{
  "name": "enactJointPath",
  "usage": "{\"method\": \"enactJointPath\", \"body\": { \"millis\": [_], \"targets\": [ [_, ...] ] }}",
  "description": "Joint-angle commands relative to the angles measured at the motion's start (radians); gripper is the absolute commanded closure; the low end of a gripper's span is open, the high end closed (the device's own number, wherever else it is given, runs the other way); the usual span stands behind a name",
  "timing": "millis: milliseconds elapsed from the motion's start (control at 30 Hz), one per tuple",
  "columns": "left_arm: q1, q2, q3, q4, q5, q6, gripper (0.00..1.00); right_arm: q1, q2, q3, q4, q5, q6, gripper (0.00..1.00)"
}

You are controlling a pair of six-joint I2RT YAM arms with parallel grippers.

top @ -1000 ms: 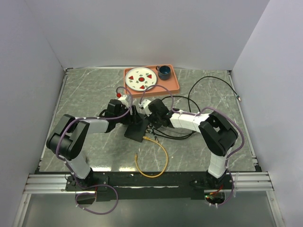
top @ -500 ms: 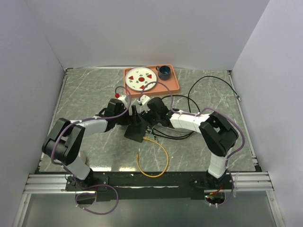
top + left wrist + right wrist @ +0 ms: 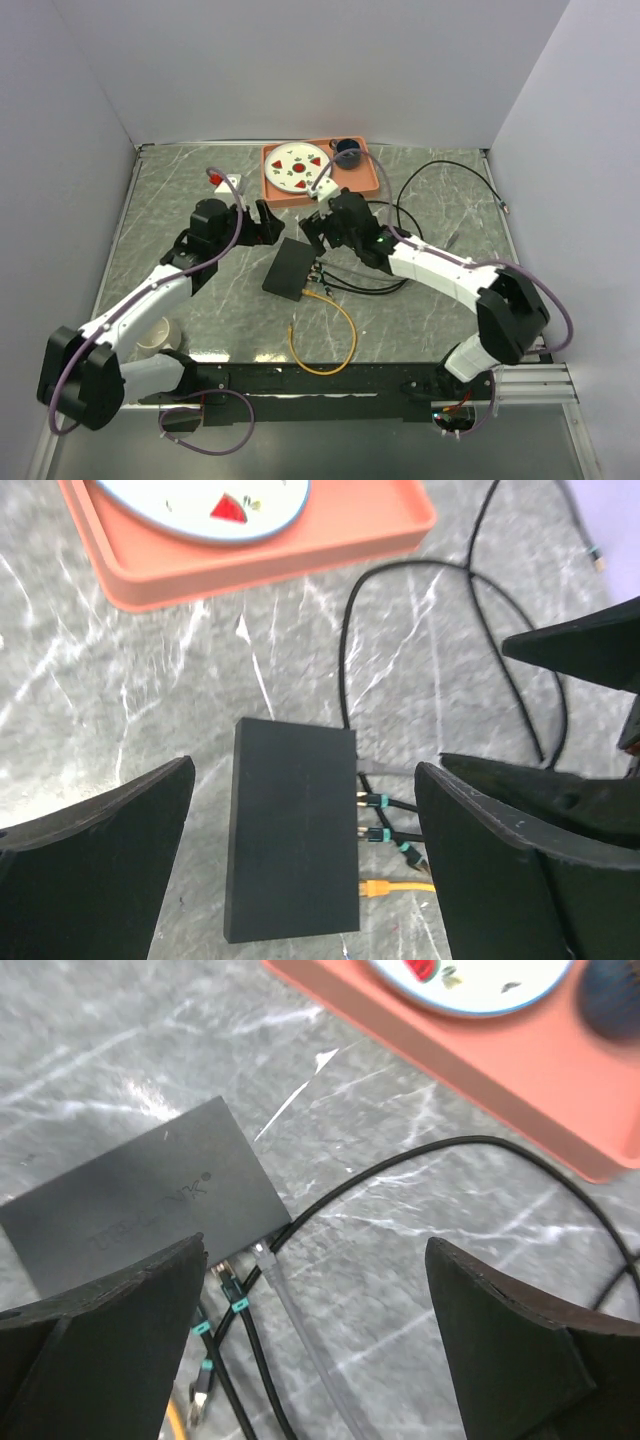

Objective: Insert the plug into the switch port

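Both arms lean in over the middle of the bench [image 3: 170, 200], and neither holds anything. The left fingers [image 3: 110, 850] are spread wide apart, and through the gap between them the flat black switch [image 3: 292, 830] shows lying on the marble below, untouched. The right fingers [image 3: 520, 1340] are splayed just as wide and hang over the cables beside the box, also gripping nothing. From above, the two sets of fingers flank the switch's far end, near it but apart from it. The switch port [image 3: 358, 885] is at the end of the row along the box's long right-hand edge. The yellow plug [image 3: 375, 887] sits right against that edge, beside three other plugs, and its yellow cable [image 3: 335, 325] loops away toward the near side. Left of the box lies a broad stretch of bare marble. To its right black cables [image 3: 420, 190] sprawl across the bench, and the orange tray [image 3: 370, 182], with a plate [image 3: 300, 167] and a cup [image 3: 347, 151], lies just beyond the arms at the far edge.
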Motion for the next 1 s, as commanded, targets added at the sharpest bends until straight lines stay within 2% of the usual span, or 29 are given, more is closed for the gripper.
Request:
{"method": "enactJointPath", "body": {
  "millis": [0, 133, 433, 967],
  "targets": [
    [0.003, -0.102, 0.043, -0.028, 0.002, 0.029, 0.03, 0.007, -0.112, -0.009, -0.053, 0.049, 0.041, 0.01],
    [0.003, -0.197, 0.033, -0.017, 0.003, 0.013, 0.03, 0.006, -0.237, -0.052, -0.071, 0.068, 0.055, 0.01],
    [0.001, -0.266, 0.001, 0.008, -0.041, -0.011, 0.03, 0.006, -0.478, -0.195, -0.033, 0.110, 0.062, 0.01],
    [0.001, -0.267, -0.017, 0.014, -0.055, -0.031, 0.03, 0.006, -0.563, -0.247, -0.015, 0.100, 0.062, 0.01]
  ]
}}
